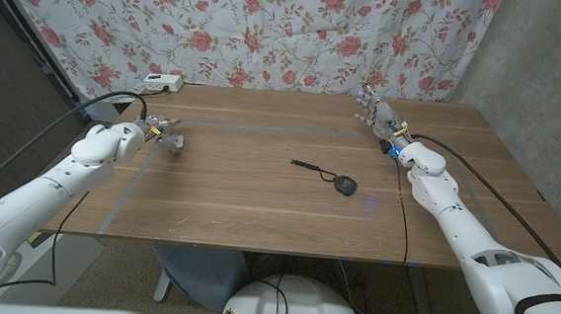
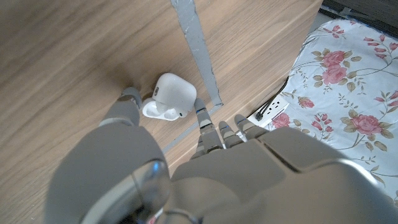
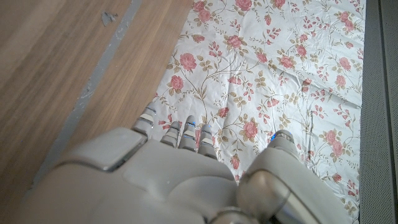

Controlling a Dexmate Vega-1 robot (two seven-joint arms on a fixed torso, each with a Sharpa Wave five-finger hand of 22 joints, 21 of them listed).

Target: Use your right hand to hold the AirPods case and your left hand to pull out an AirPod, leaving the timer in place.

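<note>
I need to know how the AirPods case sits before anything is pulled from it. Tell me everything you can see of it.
The AirPods case is white, glossy plastic with rounded corners, its lid hinged open. It lies on the wooden table beside a grey tape strip, near the table's left end. White earbud tops show in the open lower half. The left hand is over it, fingers on both sides; whether they touch it is unclear.

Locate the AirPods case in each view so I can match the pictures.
Head view: the AirPods case sits at the left hand, on the table's left side beside the grey tape strip.
Left wrist view: open, just beyond the fingers, beside the same strip.
Right wrist view: not in it.
Shared landmark: the tape strip.
</note>
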